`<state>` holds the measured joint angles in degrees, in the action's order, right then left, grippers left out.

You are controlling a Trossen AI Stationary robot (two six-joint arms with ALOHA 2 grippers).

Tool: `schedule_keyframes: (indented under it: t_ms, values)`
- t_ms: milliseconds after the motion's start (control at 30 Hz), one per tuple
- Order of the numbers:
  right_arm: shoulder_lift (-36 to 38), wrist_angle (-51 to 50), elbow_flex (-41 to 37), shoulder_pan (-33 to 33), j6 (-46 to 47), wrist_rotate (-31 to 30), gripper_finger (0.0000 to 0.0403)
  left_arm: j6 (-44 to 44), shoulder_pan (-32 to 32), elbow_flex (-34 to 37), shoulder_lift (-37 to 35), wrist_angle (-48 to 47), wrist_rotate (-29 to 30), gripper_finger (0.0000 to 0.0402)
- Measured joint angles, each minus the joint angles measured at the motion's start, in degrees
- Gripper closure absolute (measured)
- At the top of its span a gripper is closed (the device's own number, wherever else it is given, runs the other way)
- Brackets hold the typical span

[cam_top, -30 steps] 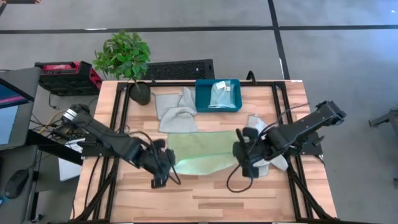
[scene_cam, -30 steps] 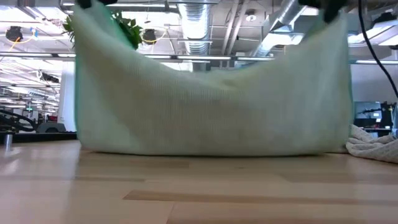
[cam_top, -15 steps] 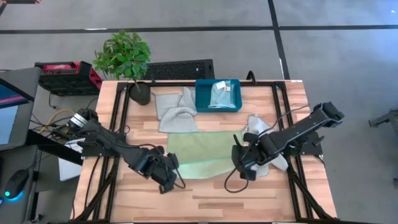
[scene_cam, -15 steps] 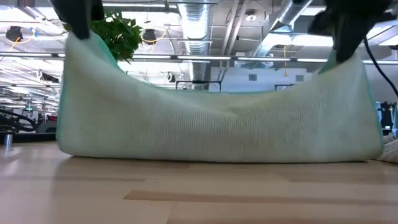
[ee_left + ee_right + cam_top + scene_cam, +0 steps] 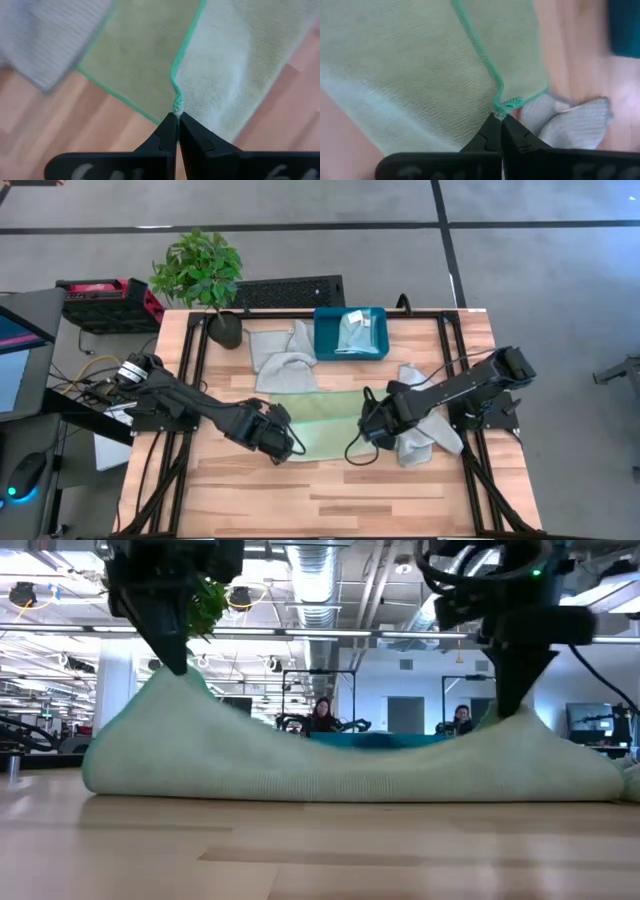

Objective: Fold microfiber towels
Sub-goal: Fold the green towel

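While the light green towel lies doubled over on the wooden table, I have both of my grippers clamped on its near corners: my left gripper is pinched tight on the green-stitched hem at one end, and my right gripper is pinched just as tight on the bunched corner at the other. From table height the towel sags low between my two holds, its fold resting on the wood and each end pulled up into a small peak under my fingers. A pale grey towel lies crumpled beyond it, near the potted plant, and another grey towel sits heaped just beside my right gripper. The light blue towel rests inside the teal bin at the table's far edge.
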<state>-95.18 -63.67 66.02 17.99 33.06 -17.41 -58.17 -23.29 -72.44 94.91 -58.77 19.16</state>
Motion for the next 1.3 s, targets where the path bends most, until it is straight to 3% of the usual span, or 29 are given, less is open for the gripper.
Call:
schedule_keyframes:
  t_ms: [500, 800, 1067, 1300]
  values:
    - [1.2, 0.7, 0.1, -7.4, -0.5, -9.4, 0.0396, -0.3, 6.6, 6.8, 0.0, 0.9, 4.5, 0.0401]
    - [1.2, 0.2, 0.1, -9.9, -1.6, -8.0, 0.0392, 2.0, 9.6, 10.4, 0.0, 6.4, 4.4, 0.0401]
    - [1.2, -0.1, 0.1, -10.3, -1.6, -8.0, 0.0348, 3.9, 12.6, 10.9, 0.0, 6.2, 4.2, 0.0376]
    - [1.2, -0.1, 0.1, -10.3, -1.6, -8.0, 0.0293, 4.6, 14.3, 10.9, 0.0, 7.0, 5.3, 0.0315]
